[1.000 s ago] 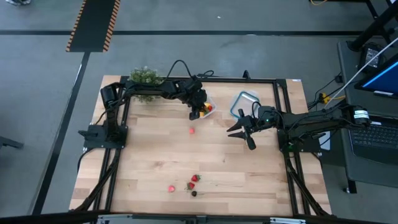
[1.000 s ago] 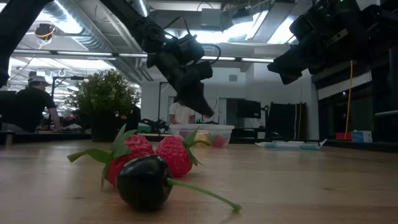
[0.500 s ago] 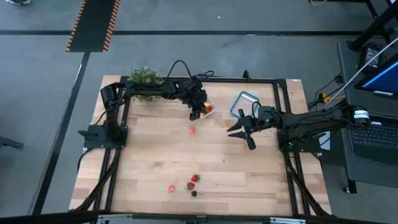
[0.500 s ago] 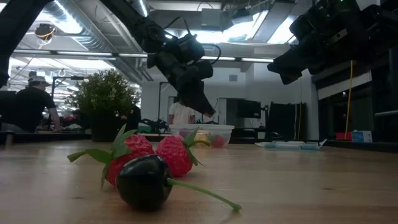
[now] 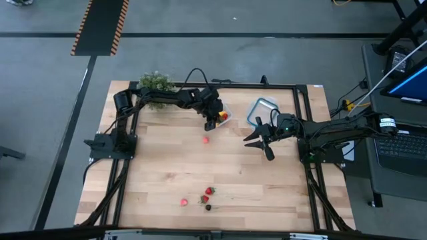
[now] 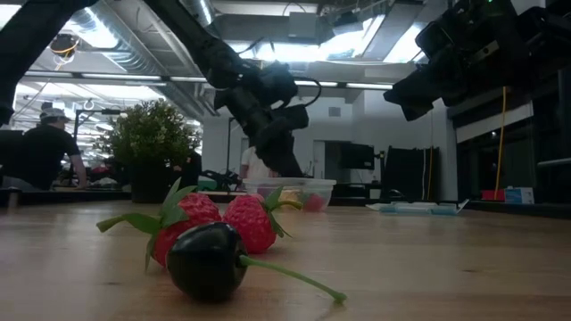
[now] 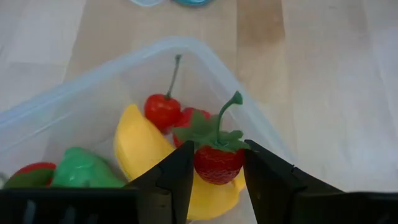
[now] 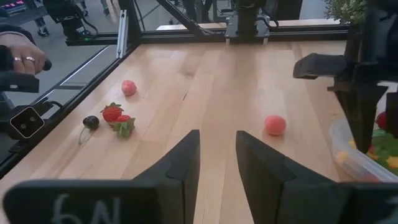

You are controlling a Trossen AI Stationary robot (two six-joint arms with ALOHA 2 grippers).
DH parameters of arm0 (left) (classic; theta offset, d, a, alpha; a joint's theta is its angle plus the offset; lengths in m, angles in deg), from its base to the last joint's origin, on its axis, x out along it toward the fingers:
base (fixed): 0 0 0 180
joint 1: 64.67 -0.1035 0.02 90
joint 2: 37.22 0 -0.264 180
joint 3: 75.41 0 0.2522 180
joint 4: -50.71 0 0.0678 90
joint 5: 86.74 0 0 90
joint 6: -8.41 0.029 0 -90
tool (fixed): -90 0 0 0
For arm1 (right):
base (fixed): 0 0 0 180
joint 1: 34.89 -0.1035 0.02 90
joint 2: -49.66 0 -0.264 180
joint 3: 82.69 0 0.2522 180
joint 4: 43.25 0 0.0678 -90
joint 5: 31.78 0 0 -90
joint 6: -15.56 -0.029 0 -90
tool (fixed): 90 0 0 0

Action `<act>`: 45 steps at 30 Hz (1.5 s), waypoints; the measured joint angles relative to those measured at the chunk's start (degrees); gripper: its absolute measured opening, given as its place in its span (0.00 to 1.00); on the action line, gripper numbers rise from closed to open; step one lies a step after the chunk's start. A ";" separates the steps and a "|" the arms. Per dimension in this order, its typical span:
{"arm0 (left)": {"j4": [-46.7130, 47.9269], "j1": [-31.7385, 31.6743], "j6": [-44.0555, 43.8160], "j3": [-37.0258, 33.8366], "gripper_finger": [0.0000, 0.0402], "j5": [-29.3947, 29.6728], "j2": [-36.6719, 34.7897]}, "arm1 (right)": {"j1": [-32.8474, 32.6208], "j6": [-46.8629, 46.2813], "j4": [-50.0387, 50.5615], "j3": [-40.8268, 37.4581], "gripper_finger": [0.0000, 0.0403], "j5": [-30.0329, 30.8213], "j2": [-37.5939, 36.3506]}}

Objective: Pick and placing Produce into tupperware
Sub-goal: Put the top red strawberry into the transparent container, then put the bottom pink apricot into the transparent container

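Wooden bench (image 5: pixel 167 167) from above: my left pincer (image 5: pixel 211 122) hangs at the tupperware (image 5: pixel 223 115); my right pincer (image 5: pixel 259 142) waits part open, empty. Only my left wrist view shows the strawberry (image 7: pixel 218 163) clamped between my fingers above the tub's banana (image 7: pixel 140 149).

Left gripper (image 7: pixel 214 171) above the tub (image 7: pixel 261 134), clamped on a strawberry (image 7: pixel 217 163). Directly beneath it, inside the tub, a banana (image 7: pixel 140 152); just beyond the strawberry, a cherry (image 7: pixel 161 111); beside the banana, a leafy vegetable (image 7: pixel 81 171). Right gripper (image 5: pixel 261 141), fingers part open, well to the right of the tub, near the lid (image 5: pixel 260 109).
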 joint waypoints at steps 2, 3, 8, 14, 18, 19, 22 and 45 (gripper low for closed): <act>-0.47 -0.01 0.07 0.00 0.31 0.08 -0.05 | 0.00 0.00 0.15 0.00 0.26 0.00 0.00; -0.77 -0.01 0.07 0.00 0.30 0.12 -0.09 | 0.00 0.02 0.13 0.02 0.26 0.00 0.00; -2.30 0.04 0.06 0.00 0.32 0.31 -0.30 | 0.00 0.02 0.15 0.02 0.26 0.00 0.00; -3.13 0.52 -0.38 0.00 0.38 4.77 -0.30 | 0.00 0.02 0.18 0.01 0.26 0.00 0.00; -3.06 0.60 -0.36 0.00 0.40 4.47 -0.30 | 0.00 0.07 0.18 0.01 0.26 0.00 0.00; -3.08 0.56 -0.36 0.00 0.41 4.32 -0.30 | 0.00 0.04 0.18 0.02 0.26 0.00 0.00; -3.08 0.54 0.03 0.00 0.41 3.88 -0.32 | 0.00 0.09 0.20 0.01 0.26 0.00 0.00; 20.38 5.23 -3.24 -0.41 0.25 -0.90 -19.89 | 0.00 1.33 0.96 0.01 0.26 -0.01 0.00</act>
